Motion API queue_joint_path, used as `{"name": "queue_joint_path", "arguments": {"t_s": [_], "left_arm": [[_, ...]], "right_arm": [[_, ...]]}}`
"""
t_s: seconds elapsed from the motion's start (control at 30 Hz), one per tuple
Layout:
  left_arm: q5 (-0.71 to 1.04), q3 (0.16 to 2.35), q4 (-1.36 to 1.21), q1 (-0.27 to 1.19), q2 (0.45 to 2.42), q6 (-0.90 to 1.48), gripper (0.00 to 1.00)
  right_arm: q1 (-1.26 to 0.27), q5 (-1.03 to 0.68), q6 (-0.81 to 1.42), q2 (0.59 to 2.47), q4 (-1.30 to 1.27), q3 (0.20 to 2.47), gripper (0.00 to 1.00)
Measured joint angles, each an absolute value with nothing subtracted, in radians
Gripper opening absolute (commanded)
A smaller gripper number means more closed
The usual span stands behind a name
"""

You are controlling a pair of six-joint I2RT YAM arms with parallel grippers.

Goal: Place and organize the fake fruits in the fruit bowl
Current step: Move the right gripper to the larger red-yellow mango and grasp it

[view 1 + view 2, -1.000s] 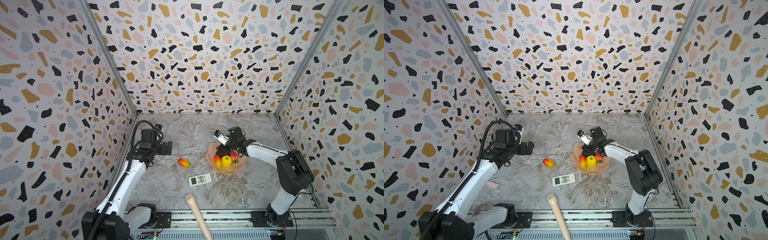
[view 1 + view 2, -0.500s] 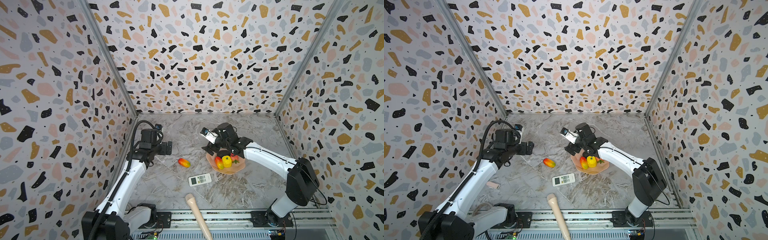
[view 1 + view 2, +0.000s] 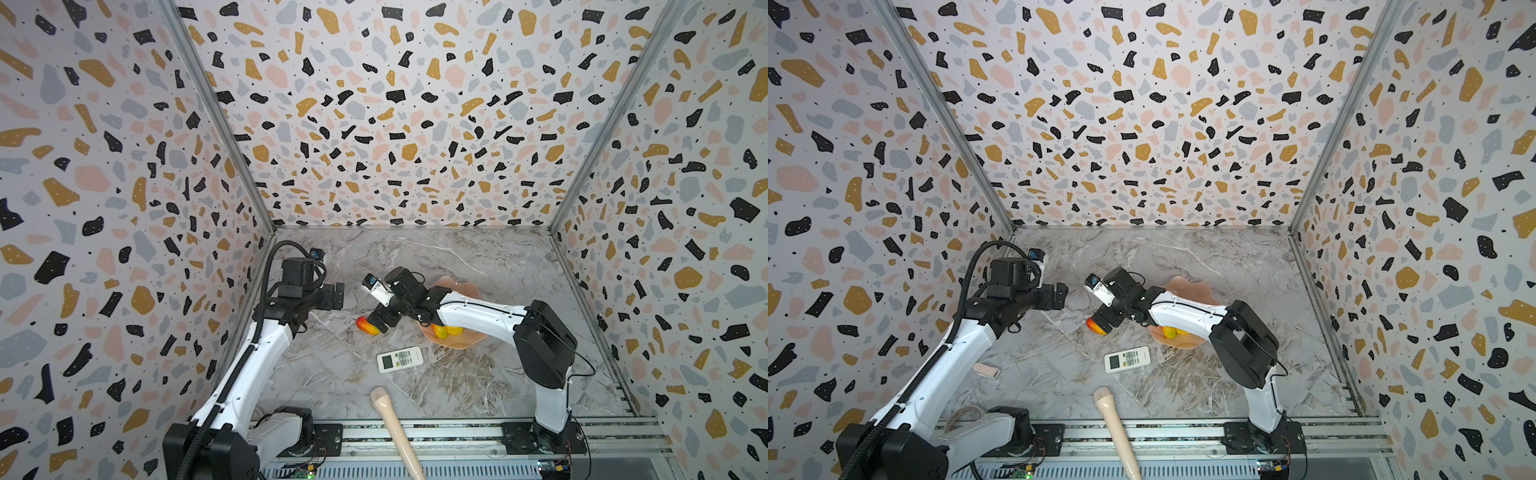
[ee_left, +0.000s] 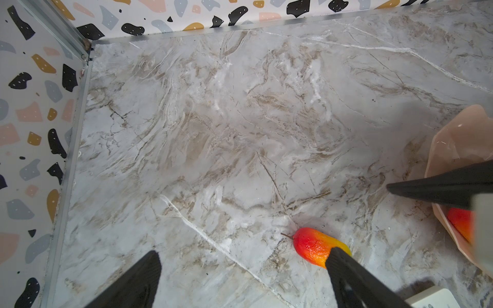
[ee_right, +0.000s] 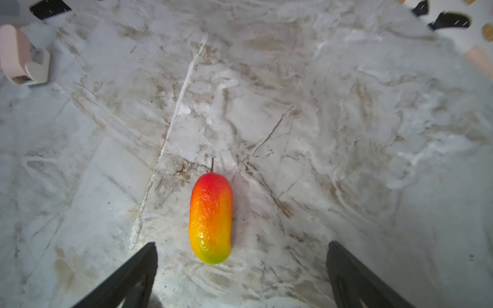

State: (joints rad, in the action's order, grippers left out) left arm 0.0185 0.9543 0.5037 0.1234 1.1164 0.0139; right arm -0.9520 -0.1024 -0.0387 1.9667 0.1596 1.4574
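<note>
Red blending through orange to yellow-green on the mango [image 5: 210, 216]; grey-white marble with brown veins on the surface [image 5: 346, 106]; pale pink on the fruit bowl [image 3: 457, 286]; black, ochre, pink, grey flecks on white walls [image 3: 395, 104].

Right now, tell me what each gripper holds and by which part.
Nothing is held. The right gripper is open over the mango, its fingers clear of it on both sides; the left gripper is open and empty.

Robot lab cell, terrazzo walls [image 3: 395, 124], marble tabletop [image 3: 478, 257]
</note>
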Motion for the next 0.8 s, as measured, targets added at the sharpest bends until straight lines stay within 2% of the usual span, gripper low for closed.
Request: {"name": "queue_joint_path", "arguments": {"t_s": [0.13, 0.27, 0.47, 0.63, 0.73, 0.8], "left_arm": [[0.018, 0.954, 0.503, 0.123, 1.116, 0.014, 0.99], [0.018, 0.954, 0.503, 0.123, 1.116, 0.014, 1.00], [0.018, 0.954, 0.503, 0.123, 1.116, 0.014, 1.00], [0.018, 0.954, 0.503, 0.123, 1.116, 0.014, 1.00], [0.018, 0.954, 0.503, 0.123, 1.116, 0.014, 1.00], [0.018, 0.954, 0.504, 0.123, 1.116, 0.014, 0.99]], "right_arm": [[-0.966, -0.114, -0.012, 2.014, 0.167, 1.472, 1.00], [-0.972, -0.160, -0.001, 2.052, 0.163, 1.495, 0.94], [-0.973, -0.198, 0.015, 2.164, 0.157, 1.589, 0.73], [-0.973, -0.198, 0.024, 2.199, 0.168, 1.597, 0.64], [-0.973, -0.198, 0.025, 2.199, 0.172, 1.603, 0.50], [-0.973, -0.198, 0.028, 2.199, 0.172, 1.608, 0.34]]}}
